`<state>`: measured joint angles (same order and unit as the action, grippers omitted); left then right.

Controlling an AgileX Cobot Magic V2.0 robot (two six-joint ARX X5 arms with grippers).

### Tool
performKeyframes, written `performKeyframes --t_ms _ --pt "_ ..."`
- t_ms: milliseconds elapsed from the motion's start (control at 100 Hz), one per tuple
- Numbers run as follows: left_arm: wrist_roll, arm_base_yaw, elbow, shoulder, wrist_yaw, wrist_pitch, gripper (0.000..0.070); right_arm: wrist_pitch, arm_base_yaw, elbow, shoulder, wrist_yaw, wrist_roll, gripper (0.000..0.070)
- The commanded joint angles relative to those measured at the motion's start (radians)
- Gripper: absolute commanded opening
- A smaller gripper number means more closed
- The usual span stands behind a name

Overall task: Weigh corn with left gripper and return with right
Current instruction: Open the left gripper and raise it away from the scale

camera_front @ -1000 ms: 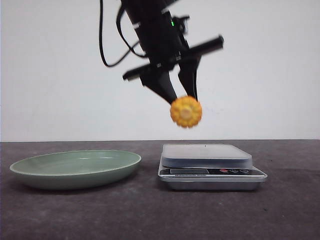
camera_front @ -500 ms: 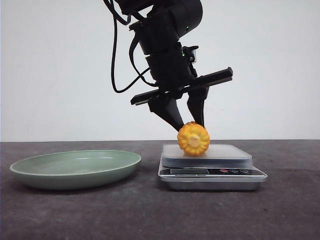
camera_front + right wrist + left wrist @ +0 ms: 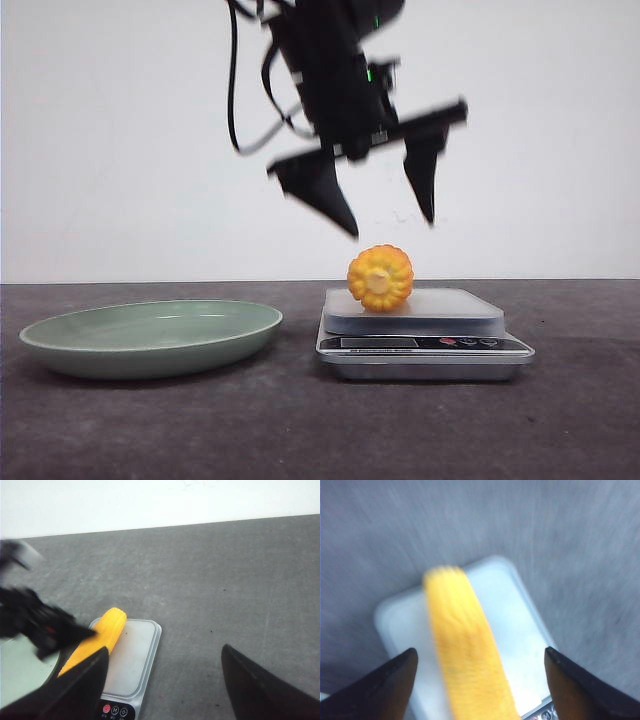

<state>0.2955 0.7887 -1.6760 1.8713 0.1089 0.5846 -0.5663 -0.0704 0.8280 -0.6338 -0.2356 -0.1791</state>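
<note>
Corn [image 3: 380, 277]: a long yellow-orange cob lying on the scale's weighing platform, toward the platform's left half as the front view shows it; its pale core end faces the camera. Nothing grips it. In the left wrist view it appears as a blurred yellow streak [image 3: 467, 652] across the platform.
Scale [image 3: 424, 335]: a silver kitchen scale on the dark tabletop [image 3: 300, 430], its display and buttons on the front edge. The right wrist view shows the same platform [image 3: 131, 656] with the corn [image 3: 97, 637] along one side of it.
Left gripper [image 3: 390, 222]: directly above the scale, clear of the corn, jaws spread wide with one dark finger to each side of the cob's position. Blurred in the front view.
Right gripper [image 3: 165, 685]: seen only in its own wrist view, jaws wide apart and holding nothing, looking down at the scale from a short way off.
Plate [image 3: 150, 337]: a pale green shallow dish on the tabletop, to the left of the scale, near it but not touching.
</note>
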Motion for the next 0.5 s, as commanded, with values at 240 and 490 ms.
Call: performKeyframes --t_ms 240,490 --pt "-0.124 -0.184 -0.042 -0.445 0.117 0.106 0.0476 -0.013 -0.005 0.019 -0.005 -0.001 0.015 0.0447" --pt "-0.154 -0.406 -0.042 -0.803 0.227 0.339 0.0476 -0.011 -0.043 0.019 -0.006 -0.003 0.014 0.0447"
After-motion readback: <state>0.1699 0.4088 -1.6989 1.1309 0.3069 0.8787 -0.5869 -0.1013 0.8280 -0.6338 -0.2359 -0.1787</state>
